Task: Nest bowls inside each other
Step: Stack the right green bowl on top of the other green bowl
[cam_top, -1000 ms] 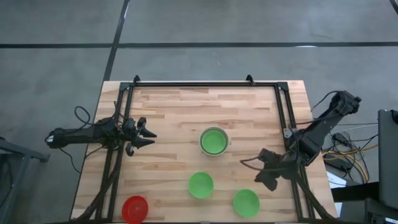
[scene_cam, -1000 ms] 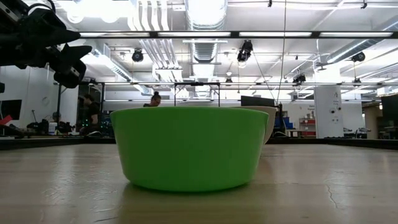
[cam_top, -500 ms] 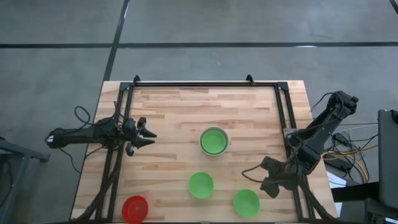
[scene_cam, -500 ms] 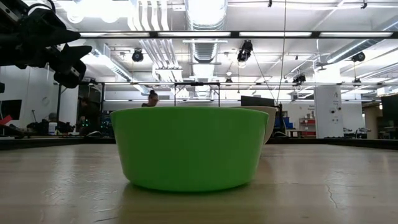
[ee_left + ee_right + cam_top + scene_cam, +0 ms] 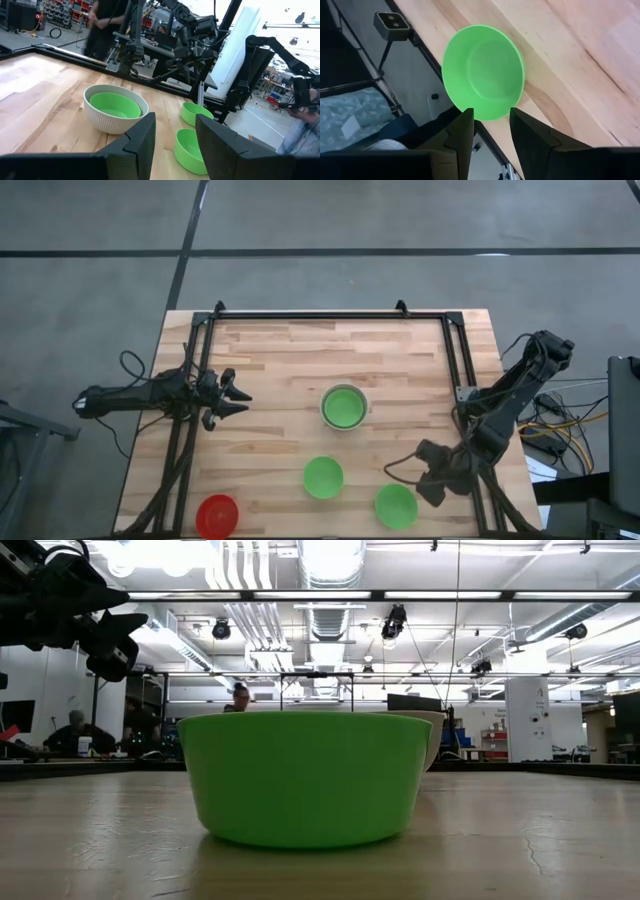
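While the left pincer (image 5: 238,399) waits spread at the bench (image 5: 280,350) edge, the right pincer (image 5: 490,122), spread, hovers over the bright green round plastic bowl (image 5: 483,72) at the near edge, requiring descent onto its rim.

Premises: an industrial robotics lab or workshop. Exposed ceiling ducts (image 5: 330,570) and strip lighting run overhead. Benches with seated people (image 5: 78,730) line the far wall. Beyond the left fingers stand further robot arms (image 5: 280,55), parts shelving (image 5: 62,12) and a concrete floor (image 5: 320,215).
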Robot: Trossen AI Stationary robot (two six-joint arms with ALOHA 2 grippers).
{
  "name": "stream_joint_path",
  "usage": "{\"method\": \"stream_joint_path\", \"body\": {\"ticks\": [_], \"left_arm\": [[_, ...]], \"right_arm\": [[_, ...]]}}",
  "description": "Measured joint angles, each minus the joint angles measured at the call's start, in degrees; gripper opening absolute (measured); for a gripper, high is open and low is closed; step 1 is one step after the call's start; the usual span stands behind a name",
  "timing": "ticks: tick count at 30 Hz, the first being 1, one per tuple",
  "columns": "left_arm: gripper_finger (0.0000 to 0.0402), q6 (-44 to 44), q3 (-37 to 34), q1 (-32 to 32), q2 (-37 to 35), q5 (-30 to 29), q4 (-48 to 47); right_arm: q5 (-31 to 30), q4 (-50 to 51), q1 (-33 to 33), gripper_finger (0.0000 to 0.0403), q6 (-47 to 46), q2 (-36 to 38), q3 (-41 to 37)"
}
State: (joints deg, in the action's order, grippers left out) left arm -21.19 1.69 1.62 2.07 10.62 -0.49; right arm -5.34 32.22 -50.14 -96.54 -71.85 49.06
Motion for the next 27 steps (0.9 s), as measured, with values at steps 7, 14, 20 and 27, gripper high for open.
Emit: {"method": "stream_joint_path", "body": {"ticks": [7,14,20,27], "left_arm": [[0.0145,0.0,0.0,0.0,0.0,0.0,0.0],[0.0145,0.0,0.0,0.0,0.0,0.0,0.0],[0.0145,0.0,0.0,0.0,0.0,0.0,0.0],[0.0145,0.0,0.0,0.0,0.0,0.0,0.0]], "right_arm": [[-0.6,-2.5,0.0,0.0125,0.9,-0.4,-0.7],[-0.7,-6.9,0.0,0.0127,0.9,-0.3,-3.6],[-0.8,-13.6,0.0,0.0127,0.5,0.2,-7.9],[-1.1,-18.5,0.0,0.0128,-1.4,2.5,-12.9]]}}
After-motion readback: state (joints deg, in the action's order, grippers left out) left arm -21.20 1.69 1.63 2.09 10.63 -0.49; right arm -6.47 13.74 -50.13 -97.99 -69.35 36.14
